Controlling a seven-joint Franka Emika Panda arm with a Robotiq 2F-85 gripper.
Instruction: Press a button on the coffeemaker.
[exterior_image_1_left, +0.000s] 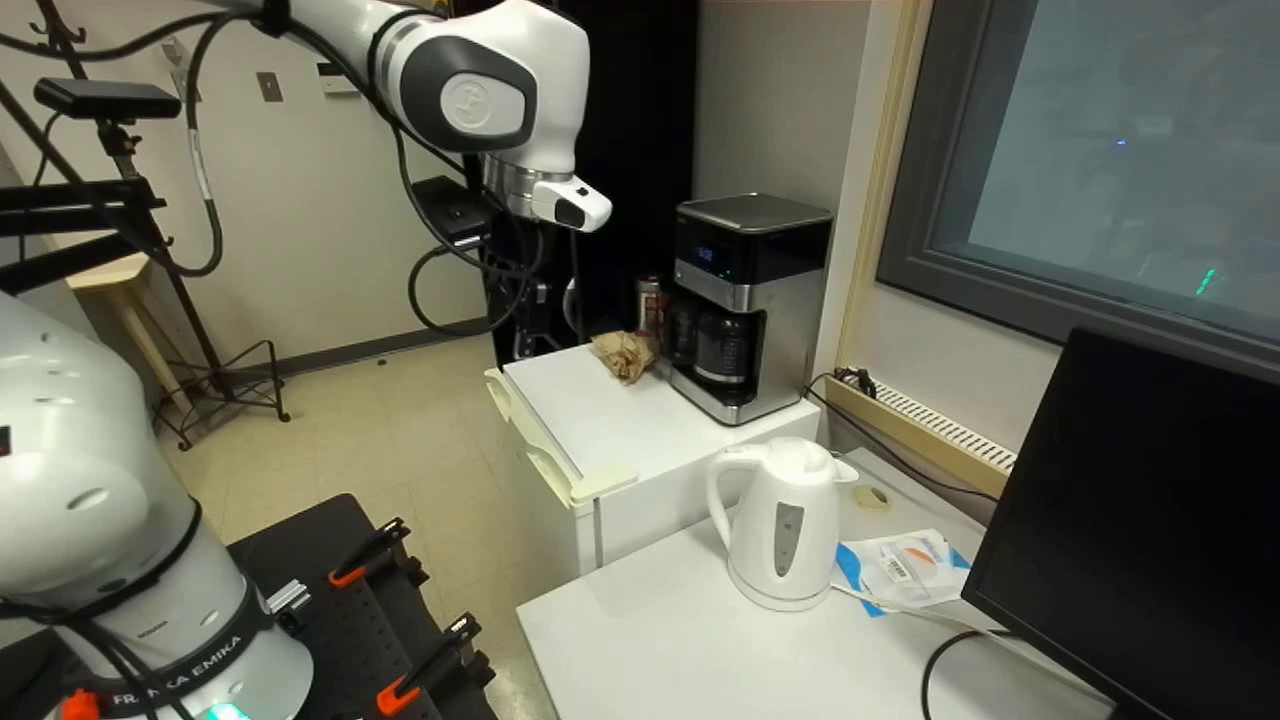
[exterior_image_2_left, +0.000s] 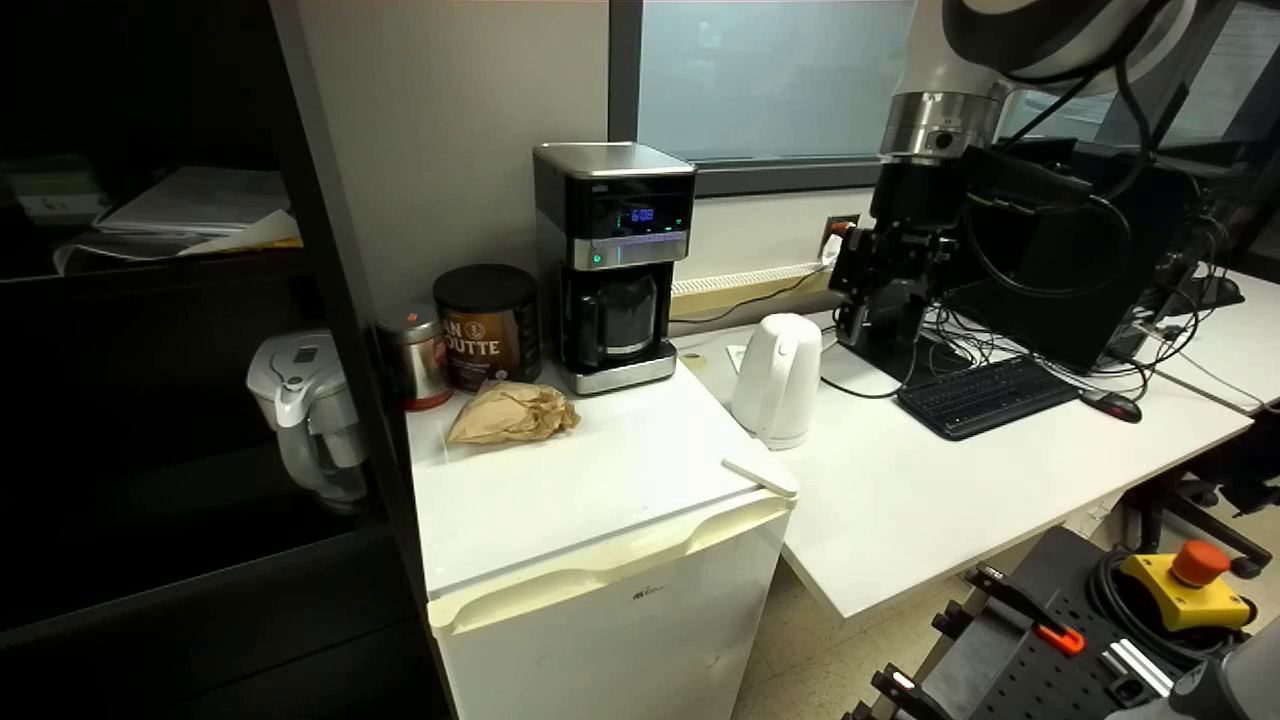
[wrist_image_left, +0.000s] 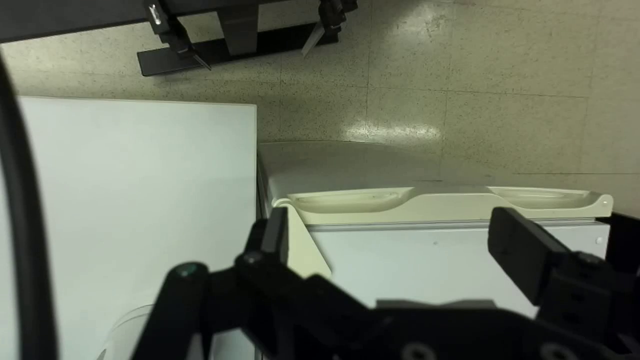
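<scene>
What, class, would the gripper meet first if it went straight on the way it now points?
Probably the white fridge, near the front of its top; depth below the open gripper is unclear.

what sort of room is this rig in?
Probably an office or lab with a coffee corner: the coffeemaker stands on a small fridge, with a keyboard on the desk alongside.
</scene>
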